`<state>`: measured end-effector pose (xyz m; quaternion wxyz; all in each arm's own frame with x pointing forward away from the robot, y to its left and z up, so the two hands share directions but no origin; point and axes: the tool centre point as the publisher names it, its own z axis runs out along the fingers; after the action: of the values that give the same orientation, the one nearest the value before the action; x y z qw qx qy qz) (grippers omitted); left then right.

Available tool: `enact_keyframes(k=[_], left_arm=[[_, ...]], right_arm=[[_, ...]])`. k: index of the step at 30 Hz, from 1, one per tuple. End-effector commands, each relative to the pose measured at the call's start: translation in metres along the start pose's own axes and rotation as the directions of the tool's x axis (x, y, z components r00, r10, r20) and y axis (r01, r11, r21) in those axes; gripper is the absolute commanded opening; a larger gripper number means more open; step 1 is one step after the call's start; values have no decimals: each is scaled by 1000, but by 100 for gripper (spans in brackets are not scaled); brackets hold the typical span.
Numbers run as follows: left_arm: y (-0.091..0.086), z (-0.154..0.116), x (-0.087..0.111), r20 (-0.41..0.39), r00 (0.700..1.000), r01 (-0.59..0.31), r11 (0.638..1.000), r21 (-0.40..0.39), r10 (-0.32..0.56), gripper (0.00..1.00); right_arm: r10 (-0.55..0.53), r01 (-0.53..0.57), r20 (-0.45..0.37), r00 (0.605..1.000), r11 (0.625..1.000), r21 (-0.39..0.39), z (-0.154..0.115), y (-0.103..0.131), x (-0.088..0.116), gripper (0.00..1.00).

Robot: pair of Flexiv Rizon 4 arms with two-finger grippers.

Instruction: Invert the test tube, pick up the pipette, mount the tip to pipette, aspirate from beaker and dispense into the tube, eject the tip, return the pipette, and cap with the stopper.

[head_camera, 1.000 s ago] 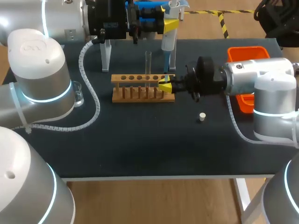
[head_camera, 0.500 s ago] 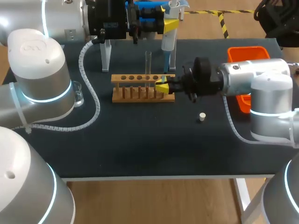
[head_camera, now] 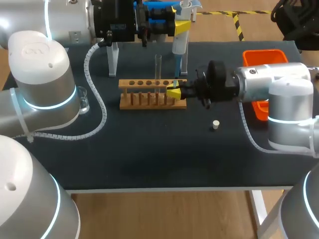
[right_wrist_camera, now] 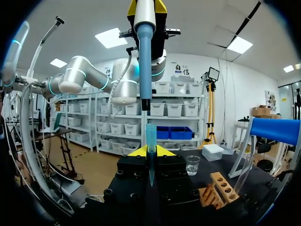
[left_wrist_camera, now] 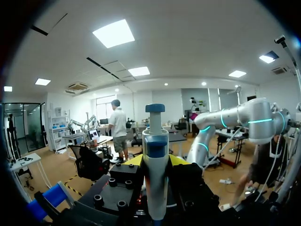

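Over the last second my right arm (head_camera: 259, 84) has slid a little toward the wooden rack (head_camera: 149, 94), with barely any shift in the last half-second. My left arm and everything on the counter (head_camera: 149, 149) have stayed put.

My right jaws are closed narrowly on the blue tip (right_wrist_camera: 150, 141), holding it upright with its open end up, at the rack's right end. My left jaws are clamped on the body of the pipette (left_wrist_camera: 154, 150), which hangs above the counter's far side. From my right wrist, its shaft points down at the tip with a clear gap between them.

I judge the step in hand to be mounting the tip. The test tube (head_camera: 158, 67) already stands in the rack, and the pipette is already picked up. The next move calls for lining the shaft up with the tip's mouth, then pressing the two together squarely so the tip seats. Aspirating from the beaker (head_camera: 82, 102) comes after that, and the stopper (head_camera: 215, 124) lies loose on the counter, well apart.

No label or print on the pipette, tip or rack is legible to me.
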<state>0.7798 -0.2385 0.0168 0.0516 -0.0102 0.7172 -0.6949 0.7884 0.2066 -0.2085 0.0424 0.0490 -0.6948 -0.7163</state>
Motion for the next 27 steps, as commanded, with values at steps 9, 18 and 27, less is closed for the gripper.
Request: enact_keyframes(k=[9,18,27], left_arm=[[-1,-2,0,-4,1000,0,1000,-2,0,0],[-1,-2,0,-4,1000,0,1000,-2,0,0],[-1,-2,0,-4,1000,0,1000,-2,0,0]], right_arm=[[-2,2,0,1000,1000,0,-4,2,5,0],[-2,2,-1,1000,1000,2,-5,2,6,0],[-6,6,-4,1000,1000,4,-5,4,8,0]])
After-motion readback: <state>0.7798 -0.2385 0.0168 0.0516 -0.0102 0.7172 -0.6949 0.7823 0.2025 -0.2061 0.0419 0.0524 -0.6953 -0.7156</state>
